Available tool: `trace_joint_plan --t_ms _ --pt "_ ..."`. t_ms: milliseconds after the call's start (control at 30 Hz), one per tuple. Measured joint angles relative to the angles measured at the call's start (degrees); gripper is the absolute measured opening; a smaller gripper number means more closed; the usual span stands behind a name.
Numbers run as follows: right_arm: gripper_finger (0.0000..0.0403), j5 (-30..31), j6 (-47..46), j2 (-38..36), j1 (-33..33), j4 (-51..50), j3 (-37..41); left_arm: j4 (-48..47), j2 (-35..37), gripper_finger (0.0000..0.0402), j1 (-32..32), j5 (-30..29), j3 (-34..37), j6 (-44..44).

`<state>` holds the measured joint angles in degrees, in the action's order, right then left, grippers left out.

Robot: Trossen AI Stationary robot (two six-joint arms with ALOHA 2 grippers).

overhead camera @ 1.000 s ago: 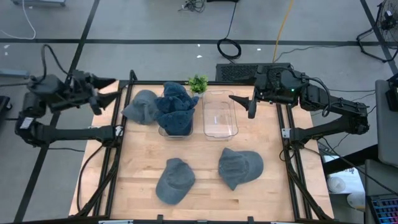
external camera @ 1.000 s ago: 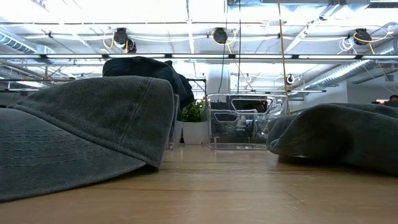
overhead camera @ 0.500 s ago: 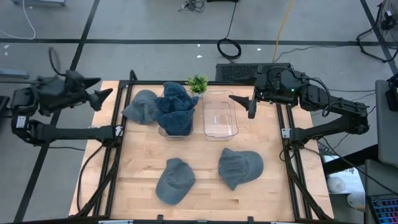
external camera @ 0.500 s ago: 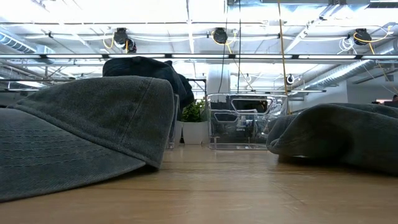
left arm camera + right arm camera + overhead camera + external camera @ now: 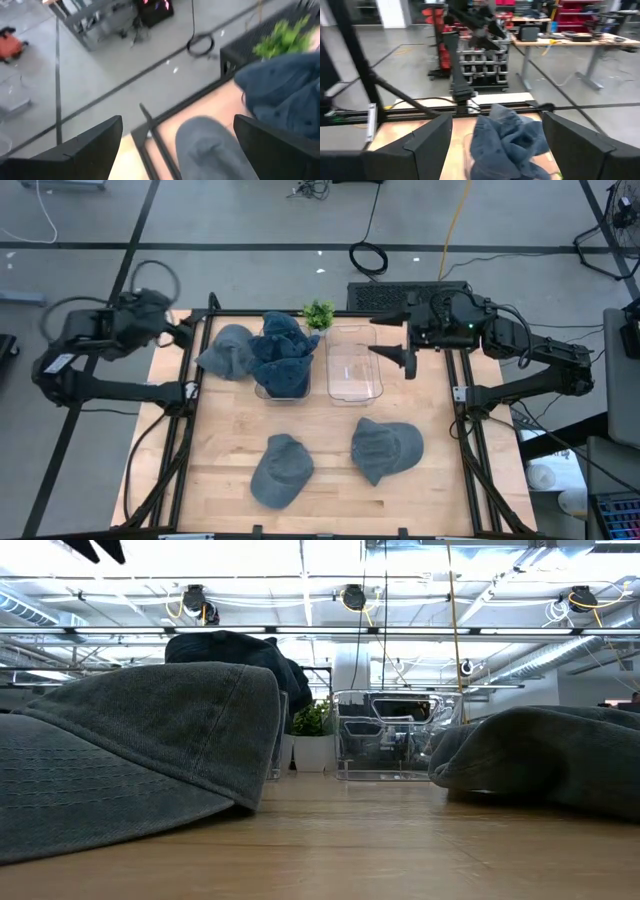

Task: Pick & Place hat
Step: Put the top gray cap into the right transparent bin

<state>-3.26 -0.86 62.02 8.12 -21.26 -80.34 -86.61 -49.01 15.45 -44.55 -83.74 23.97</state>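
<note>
Wooden table (image 5: 320, 430) in a black frame, grey workshop floor all around — that was the stage. Four hats could be counted, all of washed, faded denim-like cloth with stitched brims. Two grey-blue ones lay on the near half of the table: one hat (image 5: 281, 470) toward the left, another (image 5: 386, 448) just to its right, apart from each other. A third, paler grey hat (image 5: 226, 352) sat at the far left, touching the left bin (image 5: 283, 387), which was heaped with darker blue fabric (image 5: 283, 350) — at least one hat in there, though the pile could not be counted apart. Two clear bins in all; the second bin (image 5: 354, 365) stood beside the first, with a small green plant (image 5: 318, 313) behind them. Left gripper (image 5: 181, 333) hung over the table's far left edge, fingers spread, holding nothing. Right gripper (image 5: 394, 335) hovered at the second bin's far right corner, fingers likewise apart and bare.
</note>
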Motion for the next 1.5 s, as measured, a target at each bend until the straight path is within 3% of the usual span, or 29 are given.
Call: trace_joint_plan --t_ms 167,400,667,867,1200,1500 --pt "0.0295 -2.02 1.06 0.00 0.04 -0.01 0.00 -3.37 -3.44 0.0390 2.90 3.33 0.24 5.01" --pt "0.0295 -2.99 6.40 0.00 0.02 -0.04 0.00 -2.80 -4.66 0.0390 7.95 4.84 5.68 5.26" --pt "0.0295 -3.00 6.51 0.00 0.02 -1.61 0.00 6.92 -4.84 0.0390 15.50 16.63 15.69 -1.04" --pt "0.0295 -3.02 6.49 -0.02 0.02 -4.68 0.00 10.44 -5.12 0.0390 22.53 21.43 19.46 -0.10" --pt "0.0295 -2.94 6.51 -0.02 0.02 -4.13 0.00 11.61 -9.45 0.0390 32.86 23.65 24.71 -0.73" --pt "0.0295 -2.87 6.49 -0.02 0.02 -4.31 0.00 17.32 -18.04 0.0390 37.52 27.08 31.27 -3.05"
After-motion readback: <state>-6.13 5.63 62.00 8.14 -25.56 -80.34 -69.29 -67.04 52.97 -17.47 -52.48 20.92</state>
